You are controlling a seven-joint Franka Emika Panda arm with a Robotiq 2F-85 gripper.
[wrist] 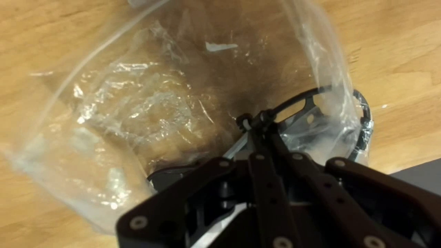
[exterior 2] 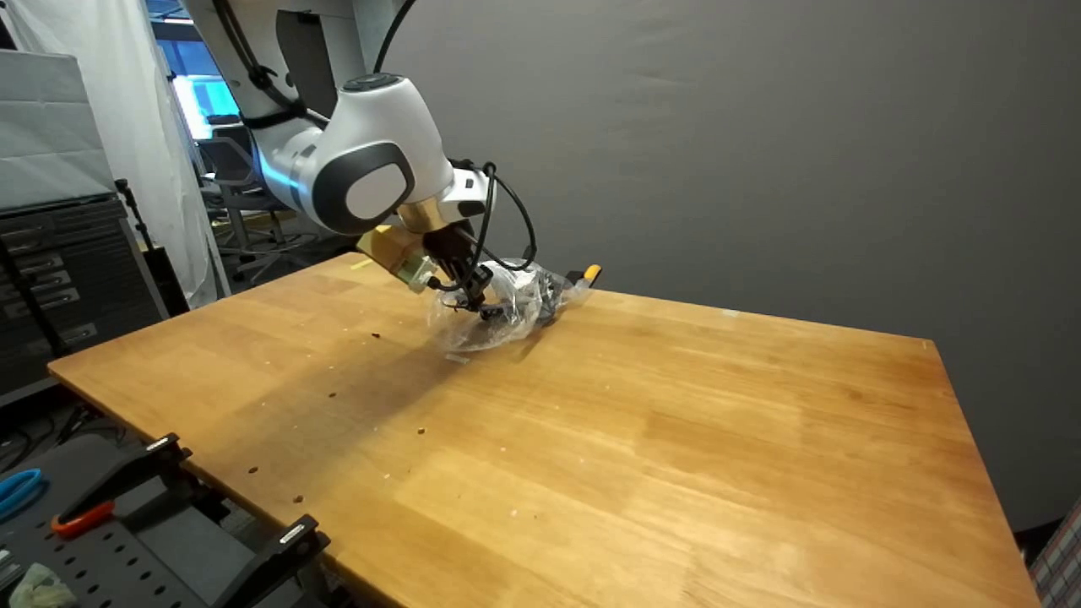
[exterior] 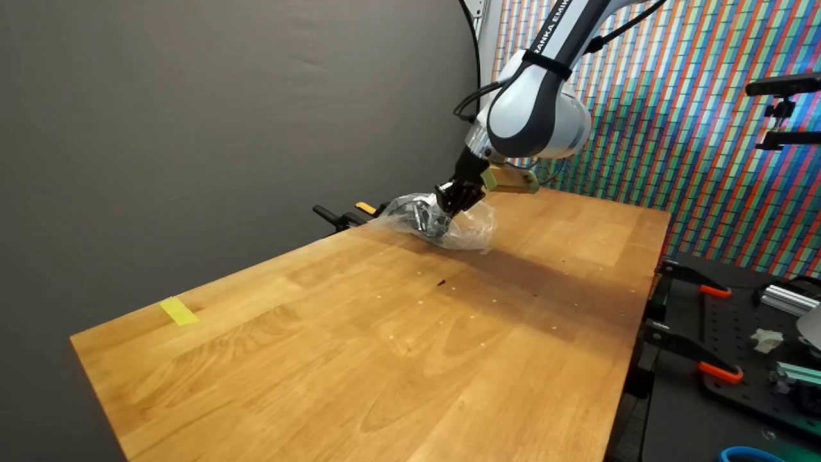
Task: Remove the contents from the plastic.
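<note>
The plastic, a clear crinkled bag, lies near the table's back edge in both exterior views. It fills much of the wrist view. The contents, dark parts with a thin black curved frame, sit at its right side in the wrist view. They show dimly through the film in both exterior views. My gripper points down within the bag's outline, fingertips close together on a black piece of the contents. It also shows in both exterior views. The lower contents are hidden behind the fingers.
A yellow-and-black clamp grips the back edge just behind the bag. A yellow tape piece lies on the wooden table. A grey wall stands behind. Orange-handled clamps hold a side edge.
</note>
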